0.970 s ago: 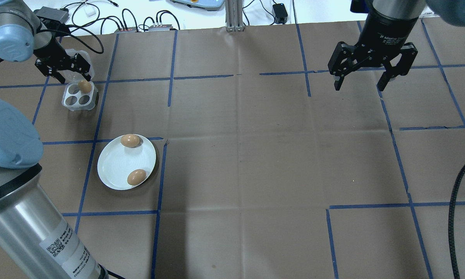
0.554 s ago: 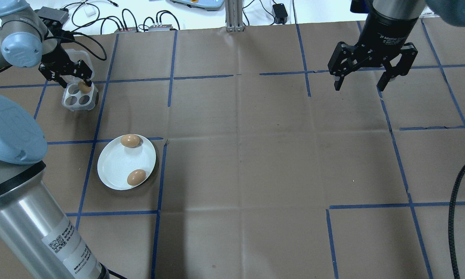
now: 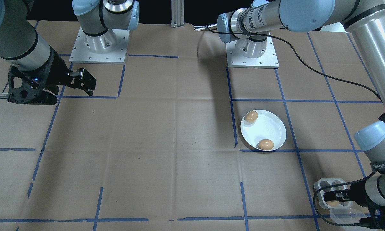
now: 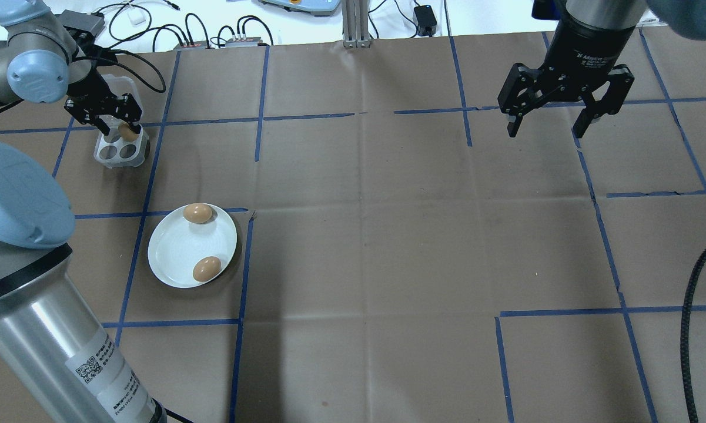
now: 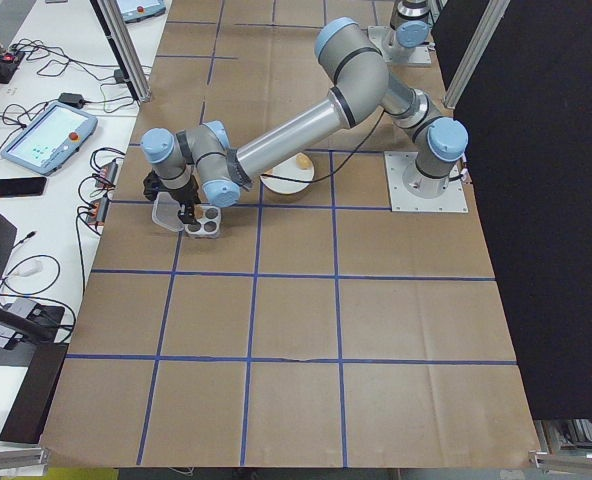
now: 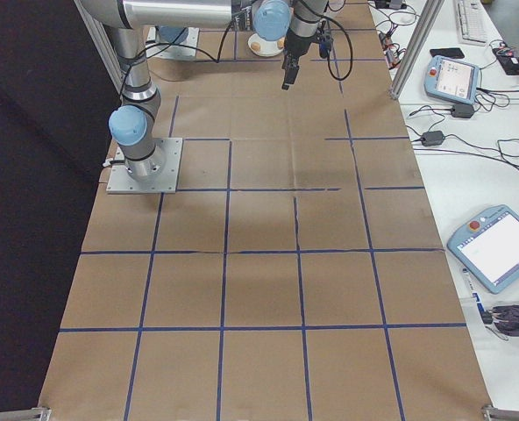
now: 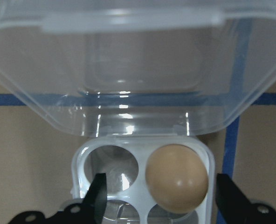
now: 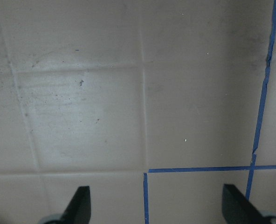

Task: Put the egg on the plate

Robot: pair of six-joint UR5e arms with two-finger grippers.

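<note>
Partly hidden tray [image 4: 117, 150] egg [image 7: 176, 178] between left gripper [image 7: 159, 198] spread jaws, right gripper [image 4: 551, 125] jaws apart.

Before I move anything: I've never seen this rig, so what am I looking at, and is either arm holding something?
Two robot arms stand at a paper-covered table. The overhead view looks from behind them; the front view faces them, so sides swap. Each wrist also carries a camera. The white plate already holds two brown eggs. A clear four-well egg tray, lid open, holds one last egg. The left gripper is open, lowered over that egg with a finger on either side, holding nothing yet. The right gripper hangs open and empty above bare table.
</note>
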